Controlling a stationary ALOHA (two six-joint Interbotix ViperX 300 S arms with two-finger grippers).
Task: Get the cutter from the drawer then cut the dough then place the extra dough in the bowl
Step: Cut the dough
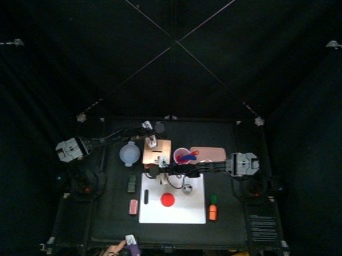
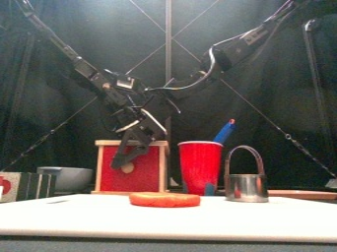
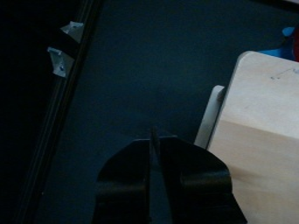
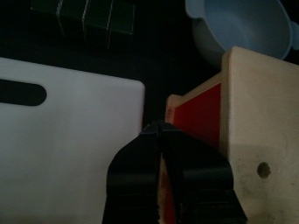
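Observation:
The metal cutter [image 2: 245, 182] stands on the right of the white board [image 2: 79, 212], apart from both grippers. A flat red dough disc [image 2: 165, 200] lies at the board's middle [image 1: 170, 200]. Behind the board stands the wooden box [image 4: 263, 96] with its red drawer front [image 2: 148, 177]. My right gripper [image 4: 162, 136] is shut and empty, its tips at the edge of the drawer front [image 4: 201, 109]. It hangs in front of the box [image 2: 132, 153]. My left gripper [image 3: 152, 144] is shut and empty, above bare table beside the box [image 3: 263, 114].
The blue-grey bowl [image 4: 251, 26] sits left of the box [image 2: 66, 177]. A red cup [image 2: 200, 167] holding a blue toy knife [image 2: 226, 130] stands right of the box. Dark sushi blocks [image 4: 100, 17] lie off the board's left side.

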